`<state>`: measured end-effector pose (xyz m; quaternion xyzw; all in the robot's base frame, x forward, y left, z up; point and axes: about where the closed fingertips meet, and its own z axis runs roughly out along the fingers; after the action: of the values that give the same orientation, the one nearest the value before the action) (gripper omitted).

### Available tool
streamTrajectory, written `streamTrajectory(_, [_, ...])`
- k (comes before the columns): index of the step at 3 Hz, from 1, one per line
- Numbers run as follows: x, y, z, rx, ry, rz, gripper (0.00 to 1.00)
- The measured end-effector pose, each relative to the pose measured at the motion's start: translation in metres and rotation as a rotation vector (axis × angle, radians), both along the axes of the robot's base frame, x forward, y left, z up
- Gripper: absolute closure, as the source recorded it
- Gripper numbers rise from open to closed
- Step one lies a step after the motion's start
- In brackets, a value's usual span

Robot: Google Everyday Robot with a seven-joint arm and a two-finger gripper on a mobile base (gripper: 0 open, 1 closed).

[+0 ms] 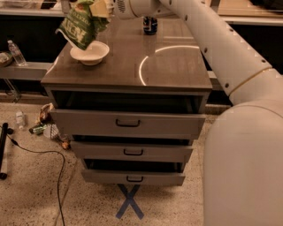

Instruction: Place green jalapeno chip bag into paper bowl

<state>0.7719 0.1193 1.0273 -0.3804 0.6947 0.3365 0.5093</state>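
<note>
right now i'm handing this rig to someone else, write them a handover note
Gripper: shut on the top of the green jalapeno chip bag, above the cabinet's far left corner.
Bag: hanging in the air, lower end just over the paper bowl.
Done: bag lifted, positioned over the bowl.
Left: lower it in, release, withdraw.
The soda can stands apart at the back.

Pale robot hand (102,6), top edge over grey counter (168,66): partly cropped, clamping crumpled green foil chip bag (81,27). Bag hides far rim of round off-white paper bowl (92,54).
</note>
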Motion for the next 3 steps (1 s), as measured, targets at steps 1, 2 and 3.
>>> streamTrajectory(1, [0.013, 0.040, -0.017, -0.024, 0.007, 0.032, 0.97])
streamTrajectory(2, [0.024, 0.059, -0.032, -0.060, 0.020, 0.030, 0.66])
streamTrajectory(3, [0.036, 0.061, -0.049, -0.090, 0.046, 0.002, 0.35])
